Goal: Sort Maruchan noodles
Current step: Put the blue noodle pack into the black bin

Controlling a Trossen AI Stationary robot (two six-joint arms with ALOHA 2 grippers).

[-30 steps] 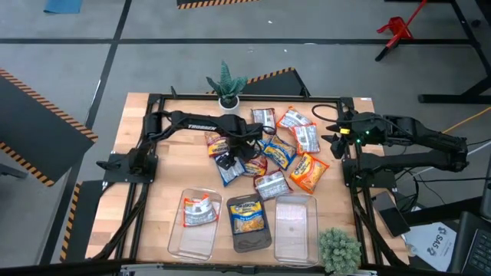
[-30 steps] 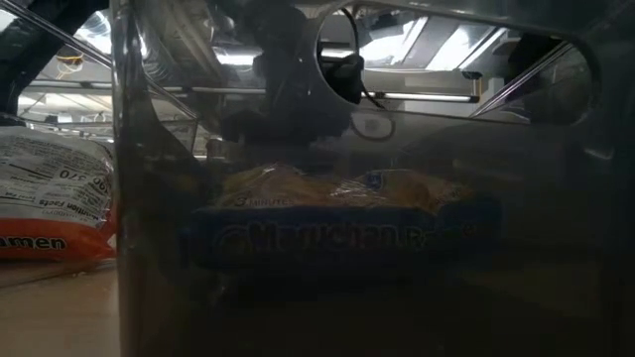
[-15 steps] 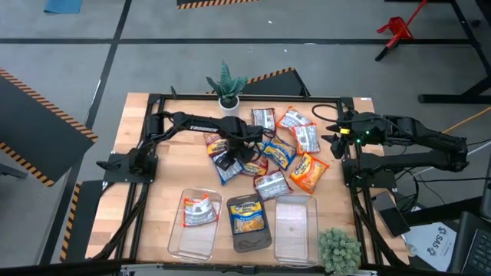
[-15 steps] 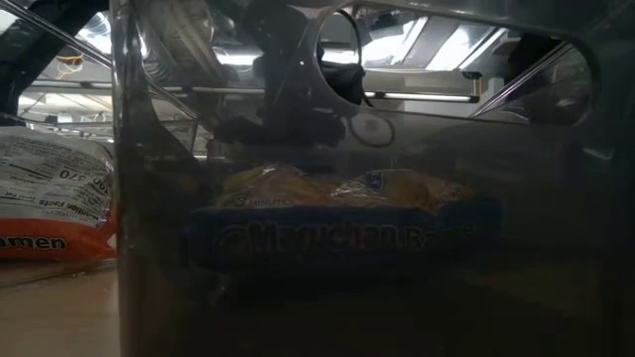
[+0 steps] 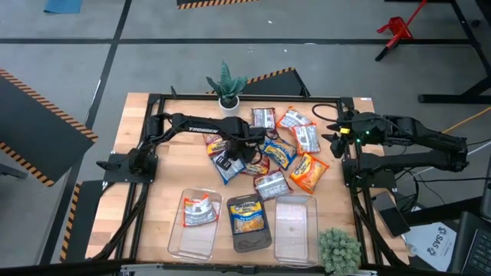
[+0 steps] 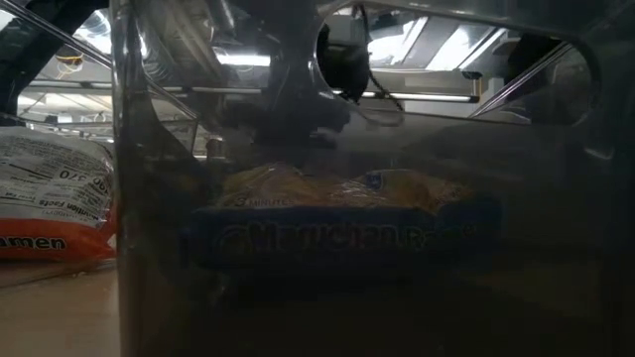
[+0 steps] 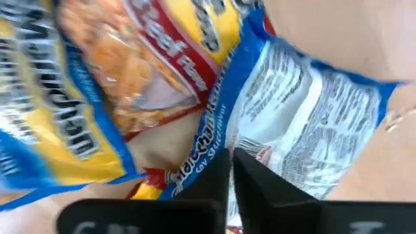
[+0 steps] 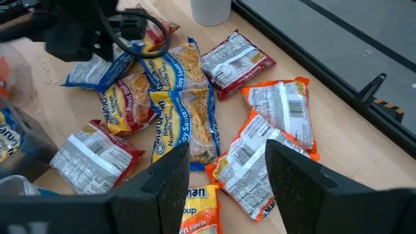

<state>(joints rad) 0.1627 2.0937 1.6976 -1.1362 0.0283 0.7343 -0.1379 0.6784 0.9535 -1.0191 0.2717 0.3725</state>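
High view: wooden table on grey floor.

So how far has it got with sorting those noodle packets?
Barely begun. Two packets are binned: one in the left bin, one in the middle bin; the right bin holds none. The left gripper has just shut on a blue packet in the pile. The right gripper waits at the table's edge. About ten remain.

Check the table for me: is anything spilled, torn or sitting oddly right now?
A few small crumbs lie beside the pile, but no tear shows. The noodle packets lie in a jumbled, overlapping pile, some face down, as expected mid-sort. The left pincer is shut on the edge of a blue packet in that pile. The right-hand bin holds nothing yet.
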